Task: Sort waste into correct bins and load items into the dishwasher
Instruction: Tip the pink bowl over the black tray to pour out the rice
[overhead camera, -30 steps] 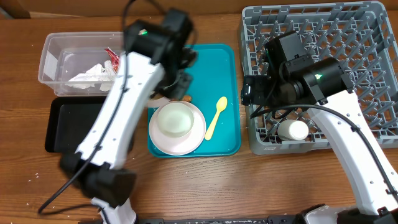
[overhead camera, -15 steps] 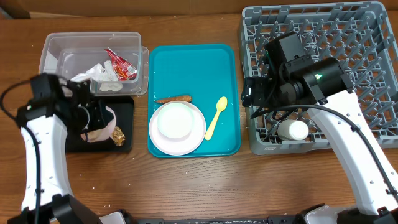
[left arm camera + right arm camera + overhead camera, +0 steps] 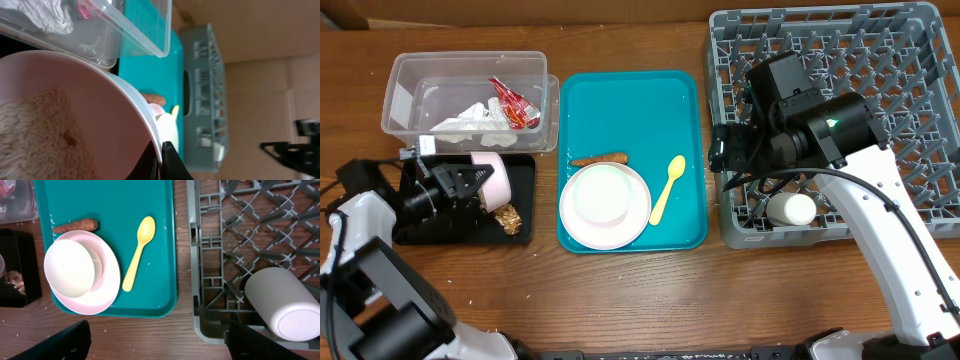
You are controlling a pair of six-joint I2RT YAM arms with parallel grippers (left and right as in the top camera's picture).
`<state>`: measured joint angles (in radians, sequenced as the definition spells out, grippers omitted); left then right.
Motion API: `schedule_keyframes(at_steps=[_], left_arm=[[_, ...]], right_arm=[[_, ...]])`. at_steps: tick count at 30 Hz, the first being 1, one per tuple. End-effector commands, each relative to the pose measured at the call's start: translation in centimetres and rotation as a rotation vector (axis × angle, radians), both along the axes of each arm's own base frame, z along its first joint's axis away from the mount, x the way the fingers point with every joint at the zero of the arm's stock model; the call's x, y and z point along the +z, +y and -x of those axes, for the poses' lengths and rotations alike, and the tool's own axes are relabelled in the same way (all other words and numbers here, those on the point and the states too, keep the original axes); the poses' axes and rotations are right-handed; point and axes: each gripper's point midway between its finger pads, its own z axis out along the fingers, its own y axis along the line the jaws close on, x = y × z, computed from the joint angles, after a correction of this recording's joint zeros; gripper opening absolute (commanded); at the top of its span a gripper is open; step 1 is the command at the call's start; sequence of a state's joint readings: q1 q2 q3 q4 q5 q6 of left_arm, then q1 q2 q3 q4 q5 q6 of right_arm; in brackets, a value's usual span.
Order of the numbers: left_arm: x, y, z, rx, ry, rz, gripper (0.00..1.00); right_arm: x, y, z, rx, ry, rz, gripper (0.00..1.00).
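on the table (image 3: 650,300), a few loose rice grains (image 3: 372,281) lie near the front left edge. past them sits the black tray (image 3: 450,230), with brown bits (image 3: 507,217) at its right end. the left gripper (image 3: 468,186) reaches in over this tray from the left and is clamped on the rim of a pink bowl (image 3: 492,172), held tipped on its side above the tray. the left wrist view shows one finger (image 3: 168,161) outside the rim, the other inside, and a heap of rice (image 3: 35,130) inside the bowl.

to the right, the teal tray (image 3: 630,110) carries the plate (image 3: 632,222) at its near end with a second bowl (image 3: 600,192) upright on it. the spoon (image 3: 667,188) lies just right of the plate, and the stick (image 3: 599,159) lies just behind it.

further right, the cup (image 3: 792,209) lies on its side in the near left corner of the rack (image 3: 880,60). the right gripper (image 3: 159,330) hangs above the gap between teal tray and rack, its fingers spread wide with nothing between them.

farthest on the left, the tub (image 3: 402,100) holds the paper (image 3: 470,118) and the wrapper (image 3: 515,102).
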<state>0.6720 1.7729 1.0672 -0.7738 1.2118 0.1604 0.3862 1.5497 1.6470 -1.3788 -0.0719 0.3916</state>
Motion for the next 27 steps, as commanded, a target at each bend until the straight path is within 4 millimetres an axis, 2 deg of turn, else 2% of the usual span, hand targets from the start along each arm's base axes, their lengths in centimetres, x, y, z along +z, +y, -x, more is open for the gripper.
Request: schedule_keyframes(at_steps=[1,5,8,20,22,25,27], left_arm=[[1.8,0.6,-0.2,0.025,-0.110,0.218,0.04],[2.7,2.5,0.1,0.085,-0.160,0.351,0.04],[2.7,3.3,0.5,0.118,-0.143,0.370,0.04],[2.8,4.2,1.3,0.174,-0.075,0.439,0.04],[3.7,3.7,1.7,0.162,-0.122,0.394,0.04],[6.6,2.3,2.3,0.122,-0.213,0.304,0.04],[9.3,0.6,2.4,0.061,-0.296,0.225,0.04]], right_arm=[[0.0,0.1,-0.1,0.003,-0.004,-0.001,0.89],[0.1,0.1,-0.1,0.003,-0.005,-0.001,0.89],[0.0,0.1,-0.1,0.003,-0.004,-0.001,0.89],[0.0,0.1,-0.1,0.003,-0.005,-0.001,0.89],[0.0,0.0,-0.1,0.002,-0.006,0.002,0.89],[0.1,0.1,-0.2,0.002,-0.010,0.001,0.89],[0.1,0.1,-0.3,0.002,-0.014,-0.001,0.89]])
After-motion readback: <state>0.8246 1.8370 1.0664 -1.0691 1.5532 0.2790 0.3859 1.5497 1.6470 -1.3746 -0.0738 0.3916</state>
